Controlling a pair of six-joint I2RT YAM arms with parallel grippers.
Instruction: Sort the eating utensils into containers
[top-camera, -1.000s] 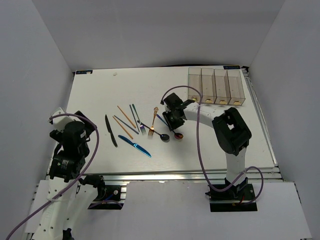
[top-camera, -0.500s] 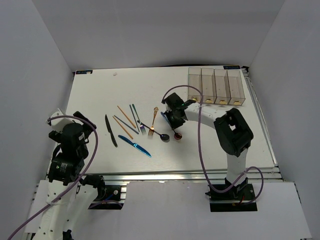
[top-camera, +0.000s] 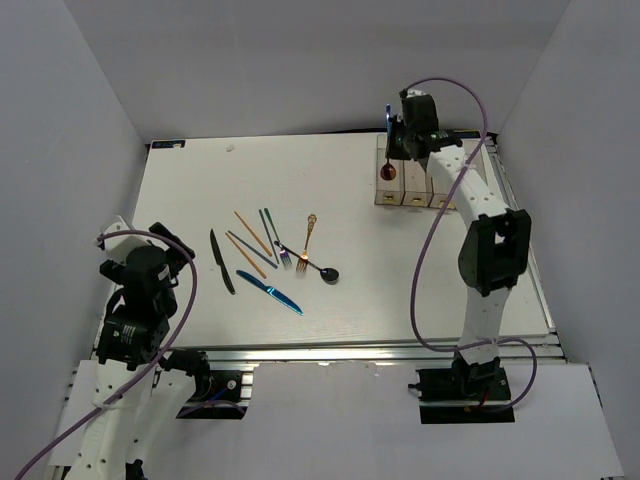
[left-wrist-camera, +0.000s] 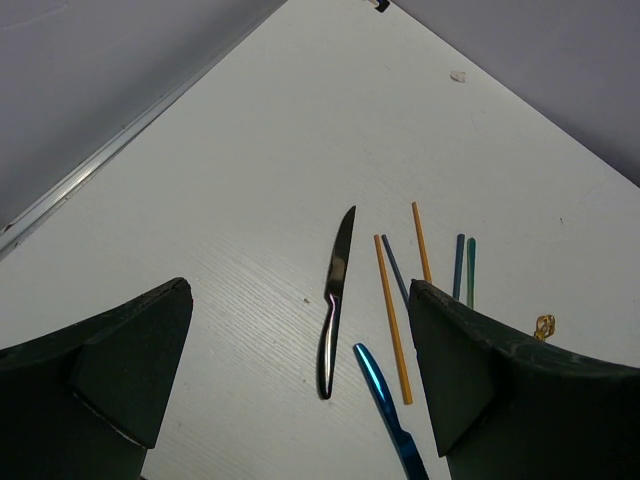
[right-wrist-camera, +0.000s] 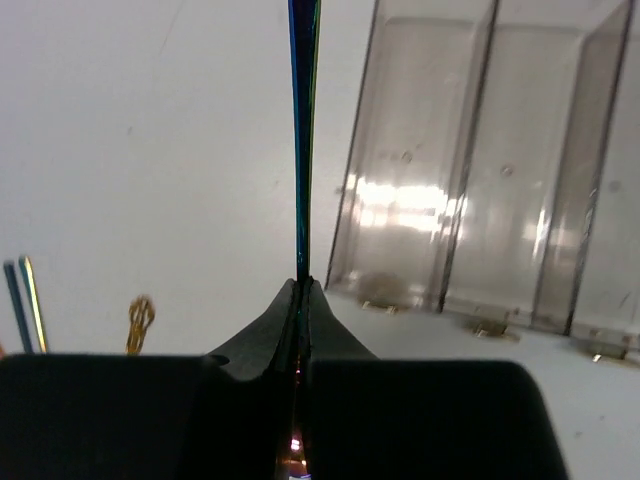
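Spoon (top-camera: 388, 171) has left mid-table with your right arm. It now hangs at the containers (top-camera: 408, 188), reddish bowl down by the leftmost bin; you can't tell if it's inside or above. Your right gripper (right-wrist-camera: 302, 290) is clamped tight on its thin blue handle. Black knife (left-wrist-camera: 335, 300), blue knife (top-camera: 270, 292), orange chopsticks (left-wrist-camera: 392, 315) and gold fork (top-camera: 308, 238) lie mid-table. Your left gripper (left-wrist-camera: 297, 300) hangs wide apart near the table's (top-camera: 200, 180) left edge.
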